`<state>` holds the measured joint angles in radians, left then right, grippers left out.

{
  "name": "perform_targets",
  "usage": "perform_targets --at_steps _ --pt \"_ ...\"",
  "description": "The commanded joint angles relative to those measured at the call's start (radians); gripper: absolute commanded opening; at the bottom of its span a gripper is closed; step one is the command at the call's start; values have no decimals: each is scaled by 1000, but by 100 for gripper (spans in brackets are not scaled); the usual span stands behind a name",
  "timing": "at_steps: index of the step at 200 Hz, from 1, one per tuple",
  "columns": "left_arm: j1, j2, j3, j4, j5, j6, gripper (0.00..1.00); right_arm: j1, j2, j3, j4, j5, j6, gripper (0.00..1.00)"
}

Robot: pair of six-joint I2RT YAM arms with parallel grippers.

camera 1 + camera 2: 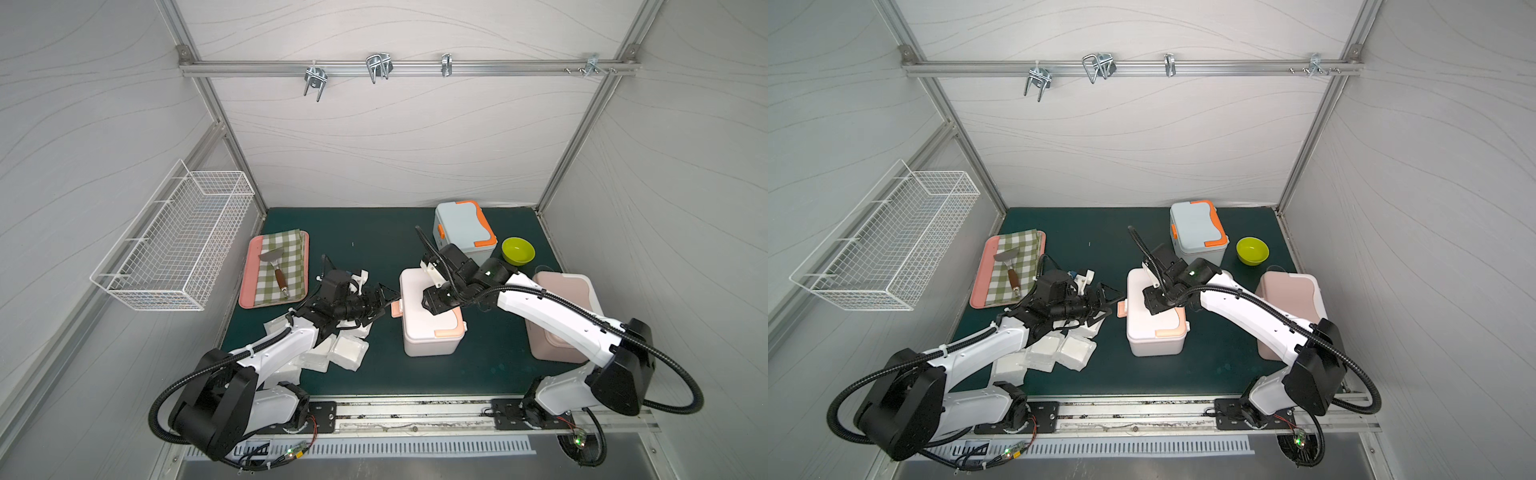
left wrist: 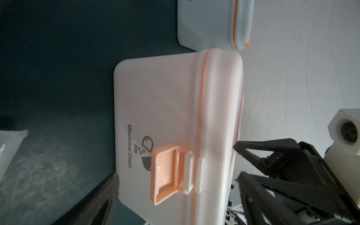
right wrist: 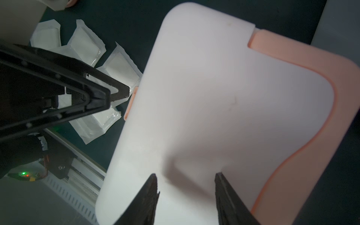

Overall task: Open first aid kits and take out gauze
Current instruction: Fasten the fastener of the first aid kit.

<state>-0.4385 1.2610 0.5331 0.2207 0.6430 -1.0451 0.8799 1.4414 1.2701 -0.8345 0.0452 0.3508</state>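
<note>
The white first aid kit with peach trim (image 1: pixel 430 328) (image 1: pixel 1154 332) stands mid-mat with its lid down. Its peach latch (image 2: pixel 167 175) is swung out from the box side. My left gripper (image 1: pixel 384 305) (image 2: pixel 177 179) is open wide, its fingers straddling that latch side. My right gripper (image 1: pixel 432 309) (image 3: pixel 186 177) hovers just over the lid (image 3: pixel 224 97), jaws apart with nothing between them. The light blue kit (image 1: pixel 463 228) (image 2: pixel 210 25) stands behind it. The pale pink kit (image 1: pixel 565 307) is at the right, partly under my right arm. Several gauze packs (image 1: pixel 345 349) (image 3: pixel 116 68) lie on the mat, partly under my left arm.
A pink tray (image 1: pixel 249 274) with checked cloth and a spatula (image 1: pixel 276 266) sits at the left. A green bowl (image 1: pixel 518 250) stands between the blue and pink kits. A wire basket (image 1: pixel 174 266) hangs on the left wall.
</note>
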Motion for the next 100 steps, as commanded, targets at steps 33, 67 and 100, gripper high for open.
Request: perform_targets --at_steps 33,67,100 --pt "-51 100 0 192 31 -34 96 12 21 -72 -118 44 15 48" --pt "-89 142 -1 314 11 -63 96 11 23 -64 -111 27 9 48" --pt "-106 171 -7 381 4 -89 96 13 29 -56 -102 1 5 48"
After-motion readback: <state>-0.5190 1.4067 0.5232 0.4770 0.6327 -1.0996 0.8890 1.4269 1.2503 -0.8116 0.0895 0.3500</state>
